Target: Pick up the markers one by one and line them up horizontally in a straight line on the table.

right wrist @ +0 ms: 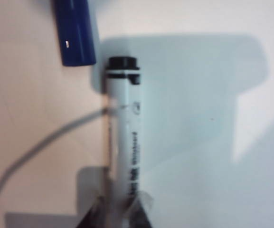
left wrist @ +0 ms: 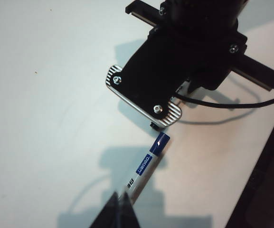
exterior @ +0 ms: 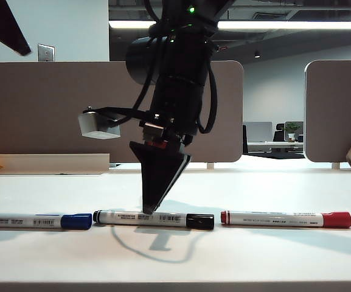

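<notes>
On the desk [exterior: 272, 255] three markers are laid end to end. The black marker [exterior: 154, 219] is pinched by the right hand [exterior: 152, 210]; it should be released level, without rolling. The left hand [left wrist: 119, 213], beside the blue marker [left wrist: 144, 168], is pressed together.

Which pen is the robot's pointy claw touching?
The black-capped marker, the middle one; the right end effector comes down on its barrel. The blue and red ones lie untouched.
</notes>
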`<action>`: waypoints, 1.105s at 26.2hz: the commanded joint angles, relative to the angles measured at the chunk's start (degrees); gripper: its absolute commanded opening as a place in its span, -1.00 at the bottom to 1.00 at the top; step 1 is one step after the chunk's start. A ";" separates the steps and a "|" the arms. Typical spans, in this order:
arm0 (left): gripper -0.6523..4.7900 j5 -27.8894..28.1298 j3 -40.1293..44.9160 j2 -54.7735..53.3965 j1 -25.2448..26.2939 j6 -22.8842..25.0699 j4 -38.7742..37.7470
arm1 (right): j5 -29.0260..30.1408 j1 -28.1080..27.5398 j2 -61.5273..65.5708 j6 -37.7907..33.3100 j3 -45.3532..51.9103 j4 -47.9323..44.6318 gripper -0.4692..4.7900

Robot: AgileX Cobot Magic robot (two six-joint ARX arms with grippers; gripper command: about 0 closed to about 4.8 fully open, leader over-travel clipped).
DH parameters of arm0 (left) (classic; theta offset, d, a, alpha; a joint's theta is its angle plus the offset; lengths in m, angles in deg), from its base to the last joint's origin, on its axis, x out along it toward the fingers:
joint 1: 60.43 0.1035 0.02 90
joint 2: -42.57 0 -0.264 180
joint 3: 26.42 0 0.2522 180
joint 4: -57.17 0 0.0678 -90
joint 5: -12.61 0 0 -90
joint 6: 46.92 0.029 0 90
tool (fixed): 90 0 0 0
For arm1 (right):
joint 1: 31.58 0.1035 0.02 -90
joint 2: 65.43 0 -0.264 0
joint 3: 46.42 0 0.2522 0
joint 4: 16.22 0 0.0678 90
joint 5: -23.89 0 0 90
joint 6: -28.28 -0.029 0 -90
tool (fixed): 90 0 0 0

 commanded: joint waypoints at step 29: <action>-0.78 -0.42 -0.02 0.22 0.07 -0.15 0.35 | -0.04 -0.76 0.20 0.00 0.57 1.66 -0.21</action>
